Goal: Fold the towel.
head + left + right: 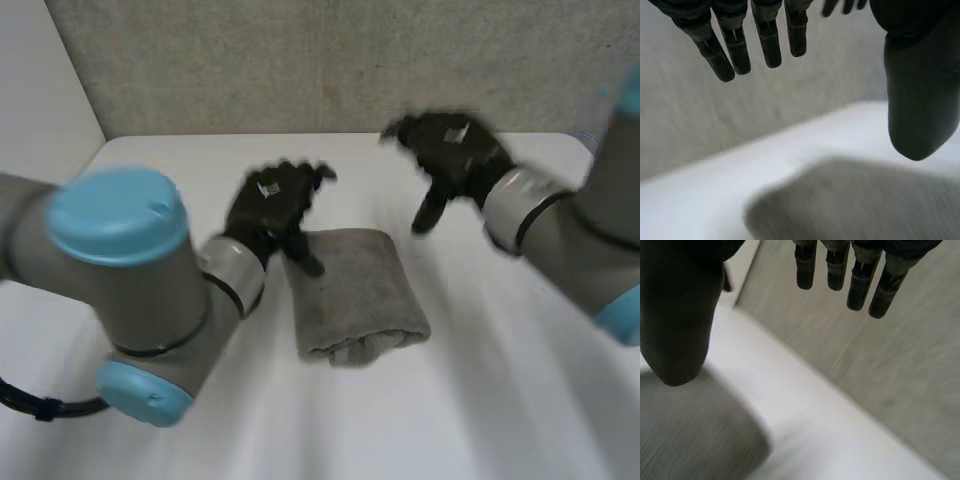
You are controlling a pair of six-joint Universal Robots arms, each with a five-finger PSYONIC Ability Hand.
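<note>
Folded grey towel [360,295] lying mid bench [500,400]; left hand [272,205], right hand [450,150] hovering, fingers [767,47] straight, gripping nothing; risking snagging, undoing top fold.

towel [358,295] on table [180,180], mid | left hand [270,210] at towel's far left corner, well above it | right hand [455,150] behind-right of towel, apart

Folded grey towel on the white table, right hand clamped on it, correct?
No: the right hand is open, holding nothing, as the right wrist view shows. The folded grey towel does lie on the white table.
</note>
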